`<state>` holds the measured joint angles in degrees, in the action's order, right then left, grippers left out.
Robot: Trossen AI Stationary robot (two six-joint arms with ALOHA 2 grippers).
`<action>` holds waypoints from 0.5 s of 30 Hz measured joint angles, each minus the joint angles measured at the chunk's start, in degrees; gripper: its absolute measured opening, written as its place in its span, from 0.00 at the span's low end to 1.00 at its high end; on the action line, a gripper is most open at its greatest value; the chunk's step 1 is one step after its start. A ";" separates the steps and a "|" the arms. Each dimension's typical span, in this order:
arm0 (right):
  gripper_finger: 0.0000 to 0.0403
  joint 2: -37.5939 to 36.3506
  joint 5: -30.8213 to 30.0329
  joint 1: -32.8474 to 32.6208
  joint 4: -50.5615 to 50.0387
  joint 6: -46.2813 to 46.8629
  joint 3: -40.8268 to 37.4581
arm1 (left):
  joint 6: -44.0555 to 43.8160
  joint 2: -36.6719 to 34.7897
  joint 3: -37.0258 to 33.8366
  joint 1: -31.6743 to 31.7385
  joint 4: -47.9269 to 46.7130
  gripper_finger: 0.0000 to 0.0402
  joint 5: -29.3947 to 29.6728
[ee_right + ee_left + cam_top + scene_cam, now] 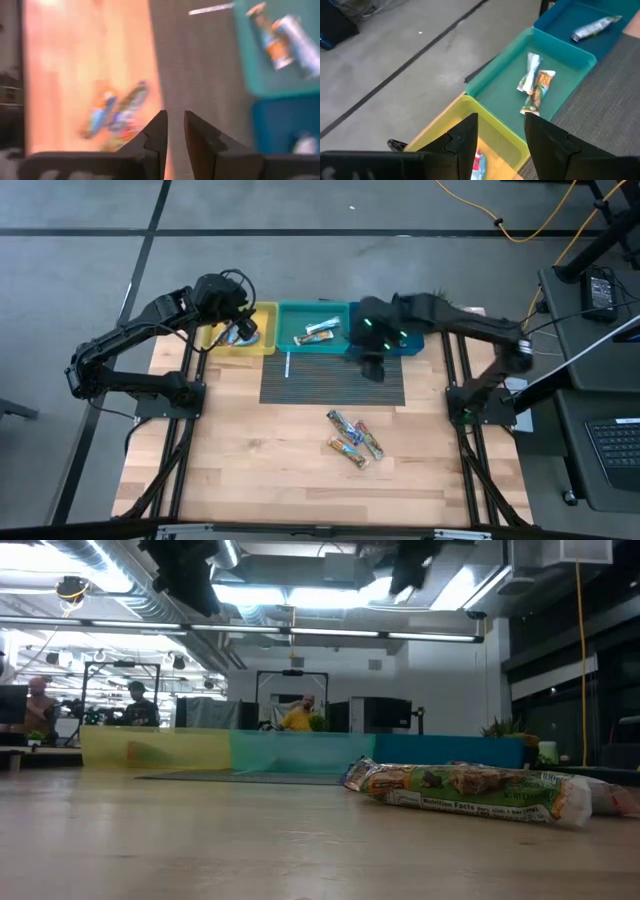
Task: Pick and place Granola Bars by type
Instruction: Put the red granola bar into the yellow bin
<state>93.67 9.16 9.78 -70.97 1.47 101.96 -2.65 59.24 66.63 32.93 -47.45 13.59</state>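
1. Right gripper [372,368] hangs over the dark ribbed mat [330,382], near the back edge of the wooden table [250,460]. From above, I cannot tell how its fingers stand. The left gripper [238,330] waits over the yellow tray [268,330] at the table's back left. Next to it sit a teal tray [290,315] and a dark blue tray [412,348]. Three shiny, colourful granola bars [355,439] lie bunched in the middle of the table, well apart from the trays.

2. The low view shows one bar's green and tan wrapper [470,792] close up, lying flat. No other view shows the print so clearly.

3. The left wrist view shows that gripper's fingers [465,137] spread open with nothing between them. Here you can see two bars [535,85] in the teal tray and a silver one [595,27] in the blue tray.

4. The right wrist view shows its fingers [156,132] nearly closed and empty, with the bunch of bars [117,112] ahead.

5. I think the next step is picking one bar. It should open wide first, come down on one bar only, and grab it across the narrow side.
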 joint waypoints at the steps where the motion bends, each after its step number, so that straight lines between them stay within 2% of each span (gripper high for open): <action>1: 0.16 -2.13 -0.51 -2.07 0.24 3.79 -1.64 | 0.04 0.00 0.00 0.00 -0.30 0.38 -0.64; 5: 0.17 -7.64 -7.13 -10.65 0.50 19.10 -7.07 | 2.15 0.00 0.00 0.00 -0.47 0.38 -1.95; 9: 0.17 -9.23 -13.21 -17.17 1.00 30.99 -10.42 | 4.15 -0.02 0.00 0.02 -0.43 0.38 -1.80; 15: 0.18 -6.89 -14.07 -23.21 4.21 39.56 -14.57 | 5.95 0.00 0.00 0.02 -0.41 0.38 -3.06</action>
<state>86.78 -4.91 -13.43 -66.76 41.04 87.39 3.29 59.24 66.63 32.95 -47.86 10.53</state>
